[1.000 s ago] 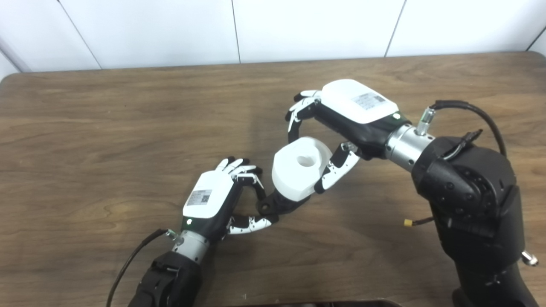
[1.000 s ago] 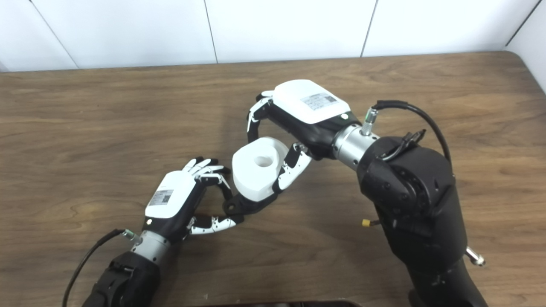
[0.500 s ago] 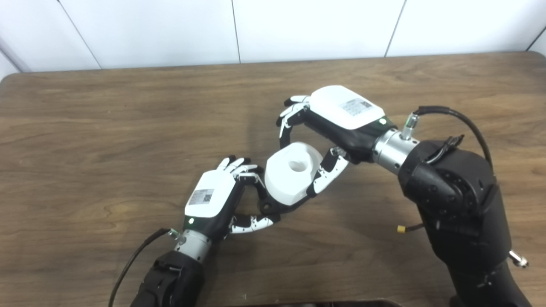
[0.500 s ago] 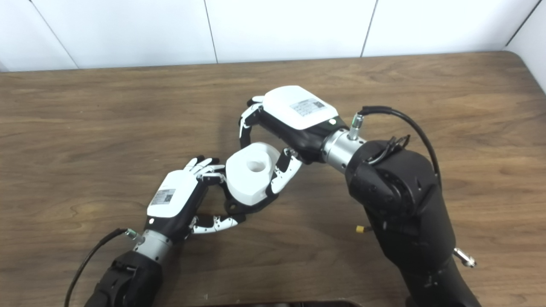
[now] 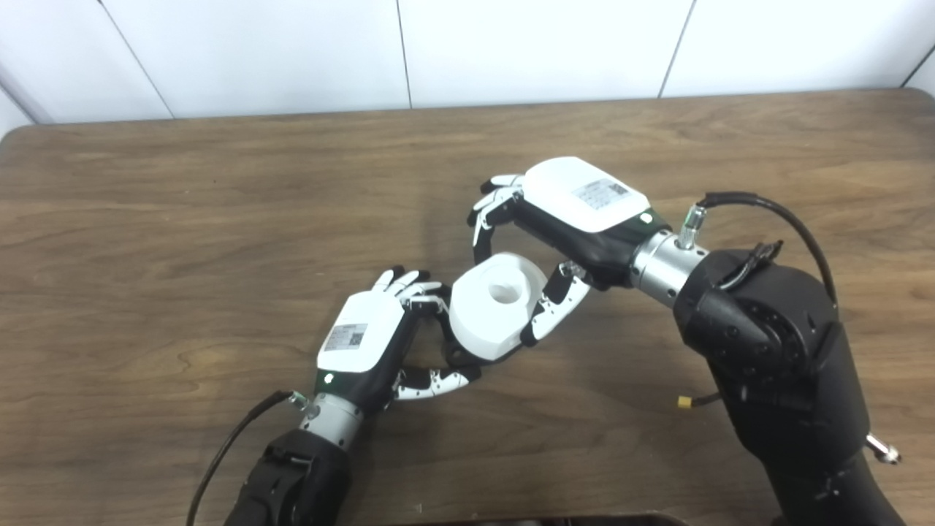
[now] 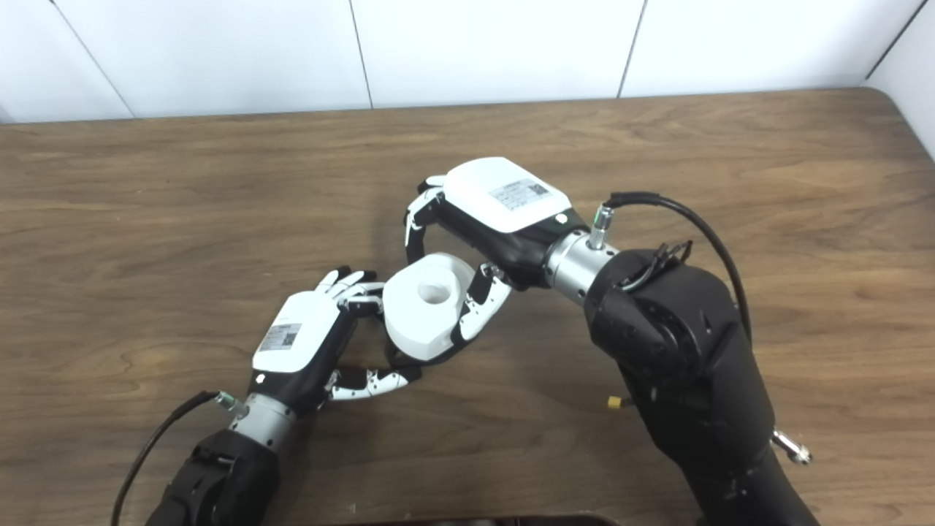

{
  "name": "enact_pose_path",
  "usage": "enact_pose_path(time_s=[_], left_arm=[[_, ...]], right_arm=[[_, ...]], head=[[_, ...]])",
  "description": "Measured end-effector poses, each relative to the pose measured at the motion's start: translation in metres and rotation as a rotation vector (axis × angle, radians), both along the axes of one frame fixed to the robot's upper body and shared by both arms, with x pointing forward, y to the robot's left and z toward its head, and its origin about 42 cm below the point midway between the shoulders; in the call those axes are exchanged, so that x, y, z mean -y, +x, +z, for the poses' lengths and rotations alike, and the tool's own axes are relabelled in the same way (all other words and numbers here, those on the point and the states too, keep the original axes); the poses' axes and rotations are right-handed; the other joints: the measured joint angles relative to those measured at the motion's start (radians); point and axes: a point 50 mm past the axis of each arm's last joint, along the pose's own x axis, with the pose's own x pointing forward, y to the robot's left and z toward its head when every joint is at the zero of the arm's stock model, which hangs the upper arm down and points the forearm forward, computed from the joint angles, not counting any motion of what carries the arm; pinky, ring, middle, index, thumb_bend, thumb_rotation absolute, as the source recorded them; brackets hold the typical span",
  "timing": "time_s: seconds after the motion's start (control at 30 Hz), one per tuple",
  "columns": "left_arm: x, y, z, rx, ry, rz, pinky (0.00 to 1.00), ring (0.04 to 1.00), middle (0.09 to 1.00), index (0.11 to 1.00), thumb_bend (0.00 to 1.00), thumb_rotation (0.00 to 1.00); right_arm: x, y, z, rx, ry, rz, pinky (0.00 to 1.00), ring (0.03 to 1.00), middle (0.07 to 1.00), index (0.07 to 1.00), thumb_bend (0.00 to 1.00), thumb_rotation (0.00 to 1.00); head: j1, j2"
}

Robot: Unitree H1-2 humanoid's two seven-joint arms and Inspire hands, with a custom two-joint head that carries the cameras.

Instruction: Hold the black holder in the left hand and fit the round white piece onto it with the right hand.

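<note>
Since a second ago, the right robot hand [image 5: 544, 252], gripping the round white piece [image 5: 491, 307], moves it down-left onto the black holder [image 5: 459, 356] that the left robot hand [image 5: 380, 343] grips, so the fitting seems almost complete.

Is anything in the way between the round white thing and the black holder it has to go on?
Nothing visible is. The right hand holds the round white piece right on top of the black holder, which the left hand grips. No other object shows between them, though the piece hides the join.
</note>
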Motion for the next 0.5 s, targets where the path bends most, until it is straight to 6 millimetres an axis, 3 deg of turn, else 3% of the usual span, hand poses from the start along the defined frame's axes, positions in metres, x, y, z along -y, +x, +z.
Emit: enact_pose_path(time_s=[0.5], left_arm=[[0.0006, 0.0, 0.0001, 0.0, -0.001, 0.0, 0.98, 0.908, 0.799, 0.49, 0.51, 0.05]], right_arm=[[-0.0027, -0.0029, -0.0062, 0.017, -0.032, 0.019, 0.81, 0.891, 0.788, 0.484, 0.52, 0.14]], head=[[-0.017, 0.005]])
